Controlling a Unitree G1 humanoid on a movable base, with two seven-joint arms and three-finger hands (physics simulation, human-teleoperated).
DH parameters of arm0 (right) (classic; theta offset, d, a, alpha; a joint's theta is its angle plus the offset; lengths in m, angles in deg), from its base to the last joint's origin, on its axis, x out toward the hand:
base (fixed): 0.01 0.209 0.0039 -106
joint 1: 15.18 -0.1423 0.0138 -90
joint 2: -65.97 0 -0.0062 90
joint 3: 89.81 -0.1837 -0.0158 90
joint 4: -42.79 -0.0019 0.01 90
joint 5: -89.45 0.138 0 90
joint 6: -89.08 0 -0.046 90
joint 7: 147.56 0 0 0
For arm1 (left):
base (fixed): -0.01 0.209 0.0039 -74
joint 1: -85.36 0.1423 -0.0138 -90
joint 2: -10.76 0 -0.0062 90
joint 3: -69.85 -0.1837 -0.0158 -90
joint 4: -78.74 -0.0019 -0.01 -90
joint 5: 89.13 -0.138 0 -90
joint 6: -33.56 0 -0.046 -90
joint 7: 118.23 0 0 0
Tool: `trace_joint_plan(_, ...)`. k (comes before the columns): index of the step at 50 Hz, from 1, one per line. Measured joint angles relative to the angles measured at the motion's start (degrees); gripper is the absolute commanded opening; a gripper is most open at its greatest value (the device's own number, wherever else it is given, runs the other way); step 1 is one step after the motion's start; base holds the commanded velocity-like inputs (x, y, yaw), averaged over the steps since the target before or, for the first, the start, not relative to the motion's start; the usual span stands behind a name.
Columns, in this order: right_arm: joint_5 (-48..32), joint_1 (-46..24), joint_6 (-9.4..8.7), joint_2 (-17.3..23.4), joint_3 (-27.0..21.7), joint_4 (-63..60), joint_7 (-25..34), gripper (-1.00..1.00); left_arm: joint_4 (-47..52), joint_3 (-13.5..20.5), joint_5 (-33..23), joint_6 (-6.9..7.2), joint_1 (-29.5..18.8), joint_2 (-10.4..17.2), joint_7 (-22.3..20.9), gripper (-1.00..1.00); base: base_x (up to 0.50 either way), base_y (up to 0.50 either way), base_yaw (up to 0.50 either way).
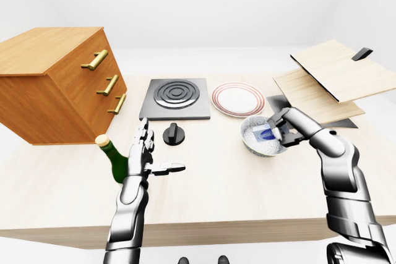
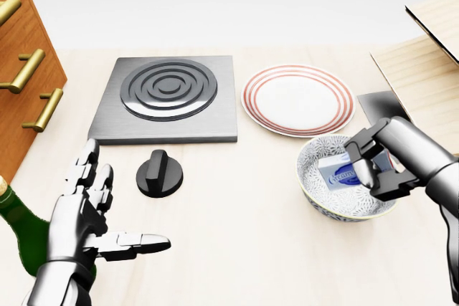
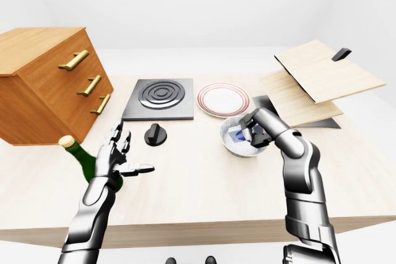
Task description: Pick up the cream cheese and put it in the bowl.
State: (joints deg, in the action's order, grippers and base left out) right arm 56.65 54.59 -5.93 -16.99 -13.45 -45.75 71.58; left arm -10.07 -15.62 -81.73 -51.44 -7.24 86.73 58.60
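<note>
The cream cheese [image 2: 343, 173], a small white box with a blue label, sits tilted inside the bowl [image 2: 315, 190], low against the inner wall on the side toward the worktop's right edge. The right hand [image 2: 373, 166] reaches over the bowl's rim from that side. Its fingers [image 2: 361, 165] curl round the box, and the grip appears closed on it; whether the box already rests on the bowl's floor cannot be told from these views.

Judgement on the step: placement is all but done, and release is what remains. The next move calls for the fingers to spread enough to clear the box, then for the hand to lift straight up over the rim without dragging the box or tipping the bowl. The bowl is light-looking and stands free on the worktop, so a sideways pull at the rim could shift it.

Just beyond the bowl, toward the far edge, lies a red-rimmed plate [image 2: 297, 99], with its rim close to the bowl's. Left of the plate is a square hob plate [image 2: 166, 98] and, nearer the robot, a black knob [image 2: 159, 173]. The left hand [image 2: 90, 220] hovers idle near the worktop's near-left corner, its fingers spread and holding nothing, beside a green bottle [image 1: 114, 158]. A wooden drawer chest [image 1: 55, 81] occupies the far-left corner.
</note>
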Motion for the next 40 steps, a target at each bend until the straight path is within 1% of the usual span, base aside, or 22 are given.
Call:
trace_joint_plan(26,2.46,-2.47,0.00,0.88,0.86,9.23,-4.68,-1.00,0.53,0.21,0.51,0.00,0.12,0.02,-0.06,1.00,0.00,0.00,0.00)
trace_joint_plan(40,2.28,-2.83,0.00,1.11,1.49,12.73,-6.52,-1.00,0.62,0.30,0.73,0.00,-0.01,0.07,0.01,1.00,0.00,0.00,0.00)
